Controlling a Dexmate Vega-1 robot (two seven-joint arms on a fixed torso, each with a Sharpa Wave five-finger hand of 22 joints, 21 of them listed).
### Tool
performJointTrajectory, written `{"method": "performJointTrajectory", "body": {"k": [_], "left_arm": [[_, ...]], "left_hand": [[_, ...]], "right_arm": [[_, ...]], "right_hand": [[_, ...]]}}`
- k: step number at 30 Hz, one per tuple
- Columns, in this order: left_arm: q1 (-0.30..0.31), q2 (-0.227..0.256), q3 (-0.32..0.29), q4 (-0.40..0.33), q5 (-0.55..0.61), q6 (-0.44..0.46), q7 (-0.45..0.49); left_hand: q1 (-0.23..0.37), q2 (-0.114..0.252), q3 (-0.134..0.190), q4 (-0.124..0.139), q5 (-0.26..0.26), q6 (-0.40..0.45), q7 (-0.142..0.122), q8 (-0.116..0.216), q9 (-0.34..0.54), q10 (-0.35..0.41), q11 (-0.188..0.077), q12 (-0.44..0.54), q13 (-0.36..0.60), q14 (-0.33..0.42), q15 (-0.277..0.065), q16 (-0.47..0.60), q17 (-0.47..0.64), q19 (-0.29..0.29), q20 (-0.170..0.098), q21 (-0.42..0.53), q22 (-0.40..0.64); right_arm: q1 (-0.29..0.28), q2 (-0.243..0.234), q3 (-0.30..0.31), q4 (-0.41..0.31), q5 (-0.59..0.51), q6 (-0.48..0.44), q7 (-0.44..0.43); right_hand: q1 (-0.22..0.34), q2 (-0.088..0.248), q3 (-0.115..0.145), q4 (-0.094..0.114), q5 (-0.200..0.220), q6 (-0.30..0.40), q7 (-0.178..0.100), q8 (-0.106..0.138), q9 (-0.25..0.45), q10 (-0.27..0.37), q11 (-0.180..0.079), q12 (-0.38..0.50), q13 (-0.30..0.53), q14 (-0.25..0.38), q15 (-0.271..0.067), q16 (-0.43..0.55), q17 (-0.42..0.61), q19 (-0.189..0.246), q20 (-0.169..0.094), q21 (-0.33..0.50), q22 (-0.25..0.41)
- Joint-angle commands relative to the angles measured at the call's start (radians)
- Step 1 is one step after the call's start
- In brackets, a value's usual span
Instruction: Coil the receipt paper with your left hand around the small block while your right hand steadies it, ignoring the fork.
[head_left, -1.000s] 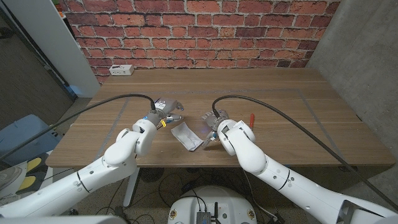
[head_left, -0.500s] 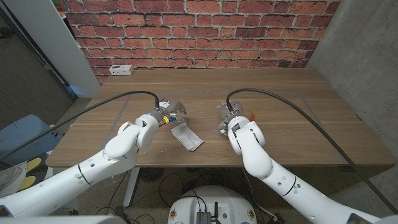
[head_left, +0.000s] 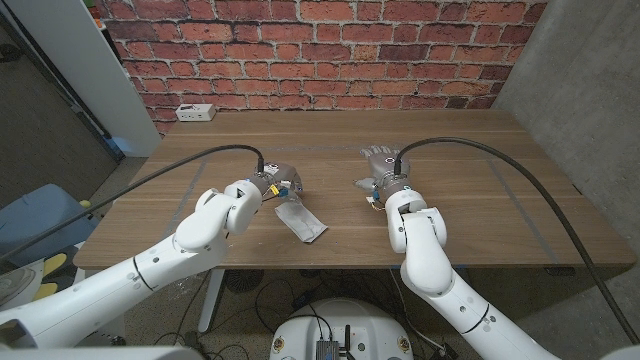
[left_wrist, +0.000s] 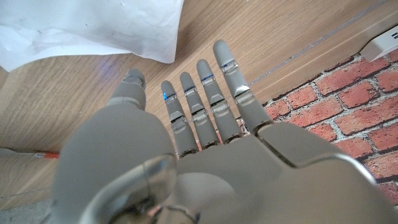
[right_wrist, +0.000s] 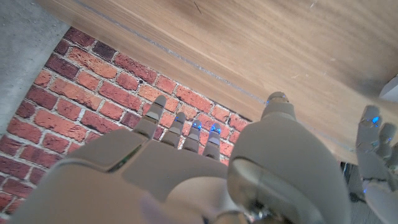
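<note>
The white receipt paper (head_left: 300, 220) lies as a flattened, crumpled bundle near the table's front edge, midway between my arms; the small block is hidden, so I cannot tell if it is inside. My left hand (head_left: 276, 184) hovers just left of and behind the paper, fingers partly curled, holding nothing. In the left wrist view the paper (left_wrist: 87, 25) lies just past the fingertips (left_wrist: 225, 51). My right hand (head_left: 383, 168) is well to the paper's right, fingers spread and empty.
A white power strip (head_left: 195, 113) sits at the far left of the wooden table (head_left: 470, 150), against the brick wall. A thin red piece (left_wrist: 38, 154) lies on the wood in the left wrist view.
My right hand has left the paper's right end and moved right and farther back. The left hand has shifted slightly toward the paper. The paper has stayed put.
</note>
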Motion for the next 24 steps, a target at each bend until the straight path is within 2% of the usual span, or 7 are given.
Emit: {"method": "performJointTrajectory", "body": {"k": [1,5,9,13,18,21,24], "left_arm": [[-0.015,-0.033,0.034,0.002,0.065,0.0,-0.061],[-0.018,-0.031,0.043,-0.014,0.101,0.0,-0.109],[-0.017,-0.012,0.034,-0.047,0.121,-0.014,-0.17],[-0.019,-0.003,0.021,-0.071,0.157,-0.014,-0.227],[-0.02,0.007,-0.014,-0.101,0.141,-0.025,-0.299],[-0.02,0.004,-0.019,-0.109,0.142,-0.035,-0.33],[-0.019,-0.005,-0.015,-0.101,0.15,-0.046,-0.346]], "left_hand": [[0.005,0.022,0.012,0.001,0.006,0.036,0.01,0.013,0.0,0.035,0.002,0.016,0.011,0.039,-0.091,0.019,0.008,0.035,-0.007,0.013,-0.001],[0.019,0.02,0.016,-0.008,0.004,0.042,0.008,0.011,0.0,0.017,-0.002,0.01,0.016,0.026,-0.092,0.012,0.008,0.023,-0.001,0.007,-0.001],[0.068,-0.025,-0.005,-0.026,0.004,-0.043,-0.041,-0.022,0.003,-0.106,-0.011,-0.034,0.035,-0.113,-0.089,-0.038,0.008,-0.082,0.03,-0.037,0.001],[0.106,-0.032,-0.008,-0.027,0.025,-0.137,-0.048,-0.033,0.006,-0.171,-0.018,-0.053,0.045,-0.191,-0.077,-0.073,0.0,-0.14,0.032,-0.065,0.001],[0.183,-0.022,0.002,-0.032,0.066,-0.201,-0.055,-0.02,0.01,-0.26,-0.019,-0.072,0.052,-0.274,-0.062,-0.104,-0.01,-0.176,0.007,-0.089,-0.001],[0.238,0.011,0.018,-0.031,0.079,-0.147,-0.042,0.004,0.011,-0.262,-0.019,-0.063,0.054,-0.27,-0.067,-0.095,-0.009,-0.151,-0.029,-0.085,-0.001],[0.274,0.034,0.02,-0.026,0.075,-0.074,-0.029,0.026,0.012,-0.198,-0.019,-0.032,0.057,-0.229,-0.09,-0.071,-0.005,-0.117,-0.051,-0.073,0.0]], "right_arm": [[-0.025,-0.023,0.006,-0.009,0.104,-0.048,-0.186],[-0.022,-0.029,-0.001,-0.005,0.115,-0.062,-0.211],[-0.018,-0.039,-0.011,0.007,0.112,-0.075,-0.246],[-0.003,-0.046,-0.025,0.024,0.103,-0.08,-0.252],[0.004,-0.052,-0.035,0.044,0.107,-0.086,-0.286],[0.005,-0.052,-0.039,0.049,0.112,-0.097,-0.306],[0.007,-0.052,-0.045,0.052,0.111,-0.106,-0.314]], "right_hand": [[-0.014,-0.001,-0.004,0.007,-0.004,0.012,-0.001,0.003,0.003,0.012,-0.001,0.007,-0.001,0.015,-0.002,0.006,0.0,0.014,-0.003,0.006,-0.001],[-0.024,-0.002,-0.007,0.011,-0.007,0.017,-0.003,0.003,0.003,0.023,0.0,0.009,-0.001,0.021,-0.007,0.008,-0.001,0.018,-0.002,0.007,-0.001],[-0.033,-0.003,-0.009,0.014,-0.01,0.028,-0.003,0.004,0.002,0.036,-0.002,0.012,-0.002,0.033,-0.011,0.011,-0.002,0.026,-0.004,0.009,-0.001],[-0.042,-0.004,-0.011,0.017,-0.013,0.042,-0.001,0.007,0.002,0.049,-0.008,0.014,-0.002,0.044,-0.018,0.014,-0.003,0.034,-0.006,0.011,-0.001],[-0.059,-0.006,-0.015,0.024,-0.017,0.065,-0.001,0.011,0.002,0.075,-0.01,0.019,-0.002,0.065,-0.027,0.021,-0.004,0.044,-0.006,0.012,-0.002],[-0.069,-0.007,-0.018,0.028,-0.018,0.074,-0.002,0.012,0.001,0.084,-0.009,0.02,-0.002,0.075,-0.031,0.024,-0.005,0.049,-0.008,0.013,-0.002],[-0.074,-0.008,-0.02,0.03,-0.019,0.077,-0.001,0.011,0.001,0.09,-0.009,0.02,-0.003,0.077,-0.033,0.024,-0.005,0.051,-0.008,0.013,-0.002]]}}
